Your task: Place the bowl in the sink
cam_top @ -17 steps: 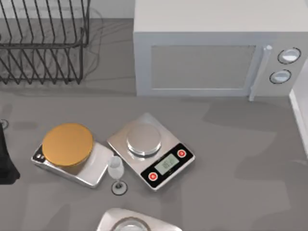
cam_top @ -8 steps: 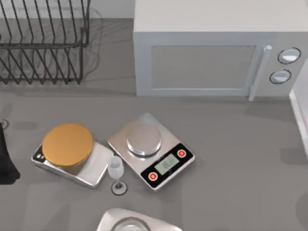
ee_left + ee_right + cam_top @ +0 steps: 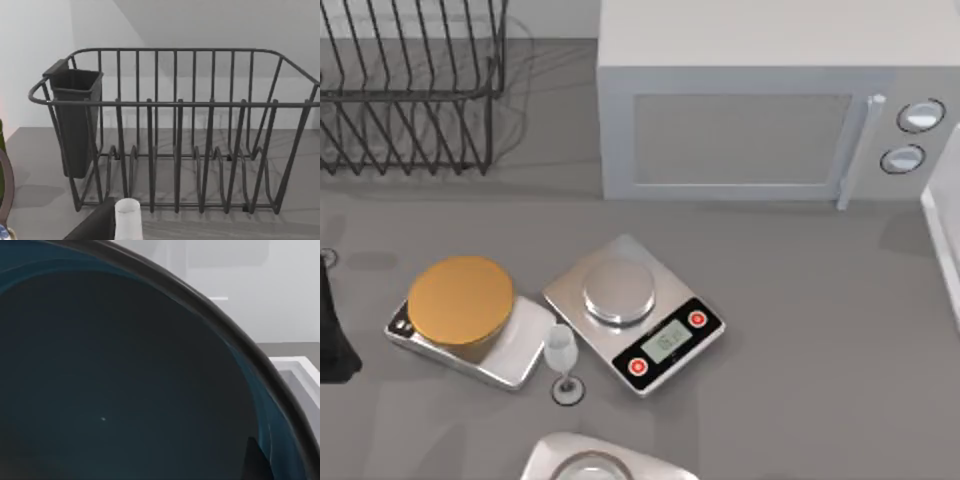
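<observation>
on the grey tabletop [image 3: 800, 330], top view: microwave [image 3: 760, 110] at the back, wire dish rack [image 3: 410, 90] at back left, two kitchen scales side by side in the middle, the left scale [image 3: 510, 355] carrying a flat orange disc [image 3: 460, 300], the right scale [image 3: 635, 315] bare with its display toward the front. small clear glass [image 3: 560, 360] standing between the scales, just in front. part of a third scale [image 3: 605, 460] at the front edge. white raised edge [image 3: 945, 240] at the far right, likely the sink wall. bowl [image 3: 125, 390]: seen close in the right wrist view, dark blue inside with a darker rim, a white ledged corner [image 3: 295, 375] beyond it; so near the camera that it is judged to be carried by the right arm toward the sink, though the hold itself is hidden. right tool: cannot tell how far open. left arm: parked at the left edge of the tabletop, its wrist view facing the dish rack and its dark cutlery holder [image 3: 75, 120]; left tool state cannot be told. placing not yet done.
</observation>
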`<state>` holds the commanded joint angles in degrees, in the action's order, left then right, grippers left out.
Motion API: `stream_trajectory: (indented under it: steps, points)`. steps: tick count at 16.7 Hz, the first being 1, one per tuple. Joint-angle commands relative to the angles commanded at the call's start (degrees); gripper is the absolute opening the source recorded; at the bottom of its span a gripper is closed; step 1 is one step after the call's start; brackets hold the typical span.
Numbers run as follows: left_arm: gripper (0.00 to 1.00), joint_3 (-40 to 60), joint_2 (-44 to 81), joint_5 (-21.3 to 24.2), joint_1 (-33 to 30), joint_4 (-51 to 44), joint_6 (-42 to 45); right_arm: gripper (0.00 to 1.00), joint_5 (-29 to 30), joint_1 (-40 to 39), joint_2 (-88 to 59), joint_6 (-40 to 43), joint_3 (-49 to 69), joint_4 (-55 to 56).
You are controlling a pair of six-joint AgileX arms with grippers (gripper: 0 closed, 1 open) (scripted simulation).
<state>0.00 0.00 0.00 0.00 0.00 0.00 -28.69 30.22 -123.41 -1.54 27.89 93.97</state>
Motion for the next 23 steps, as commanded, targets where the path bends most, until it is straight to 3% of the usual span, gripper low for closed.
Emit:
stream_trajectory:
  steps: [8,21,23]
  points:
    - [1.0,0.0,0.0,0.0,0.0,0.0,0.0,0.0,0.47,0.03,-3.59,0.71,0.15,5.39]
    - [1.0,0.0,0.0,0.0,0.0,0.0,0.0,0.98,0.47,0.03,-3.59,0.71,0.15,5.39]
    - [1.0,0.0,0.0,0.0,0.0,0.0,0.0,1.0,0.47,0.03,-3.59,0.71,0.15,5.39]
